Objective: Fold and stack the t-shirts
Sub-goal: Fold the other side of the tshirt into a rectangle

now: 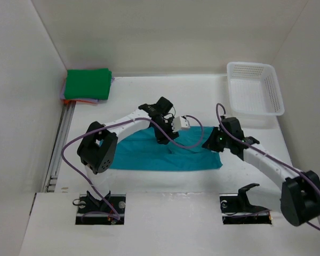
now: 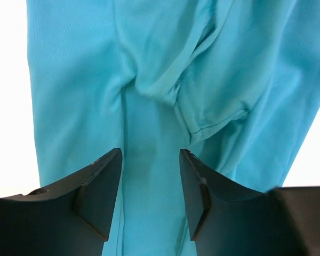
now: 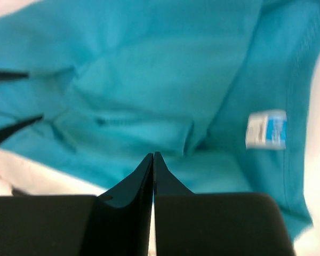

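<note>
Teal t-shirt [image 1: 149, 156] is lying spread out mid-table with both arms over it. Left gripper [image 2: 150, 154] has its fingers partway apart with nothing between them, and right gripper [image 3: 153, 156] is pinched together. Green t-shirt [image 1: 88, 82] sits folded at the far left.

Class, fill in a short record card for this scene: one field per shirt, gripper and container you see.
teal t-shirt: lying at table centre, rumpled, beneath both grippers
green t-shirt: folded, top of pile, far left corner
left gripper: open, above the teal t-shirt
right gripper: shut, over the teal t-shirt
basket: white mesh, far right
</note>
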